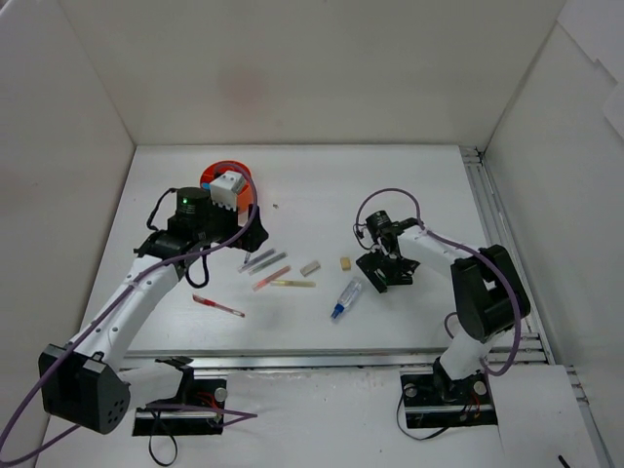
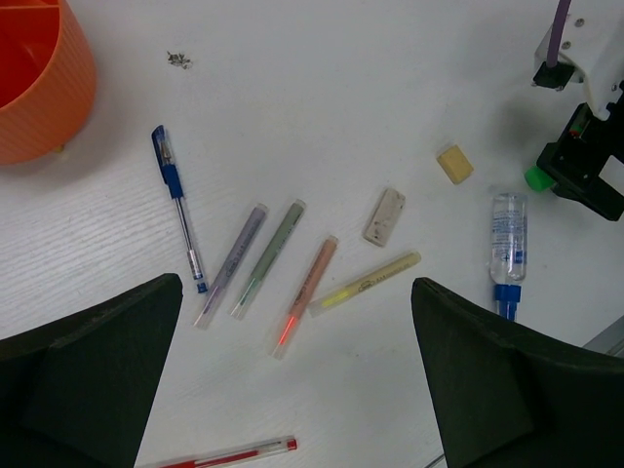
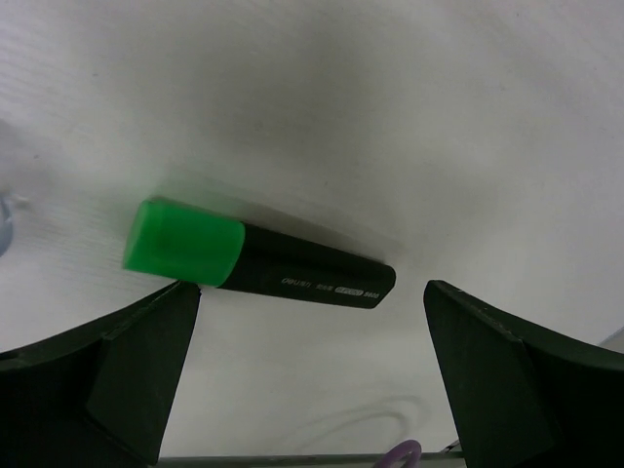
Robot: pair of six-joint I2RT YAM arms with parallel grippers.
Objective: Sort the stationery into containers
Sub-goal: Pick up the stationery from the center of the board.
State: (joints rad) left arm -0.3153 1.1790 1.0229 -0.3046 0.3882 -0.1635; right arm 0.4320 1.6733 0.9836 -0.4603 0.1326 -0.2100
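White table — right gripper gapes empty over green-capped highlighter, print illegible.

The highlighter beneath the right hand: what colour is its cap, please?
Bright green cap on a black highlighter; clearest in the right wrist view.

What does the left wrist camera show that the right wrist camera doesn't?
Only the left wrist view: the orange organizer, blue pen and erasers. Only the right wrist view: the black barrel of the green-capped highlighter. Both: its green cap and the white table.
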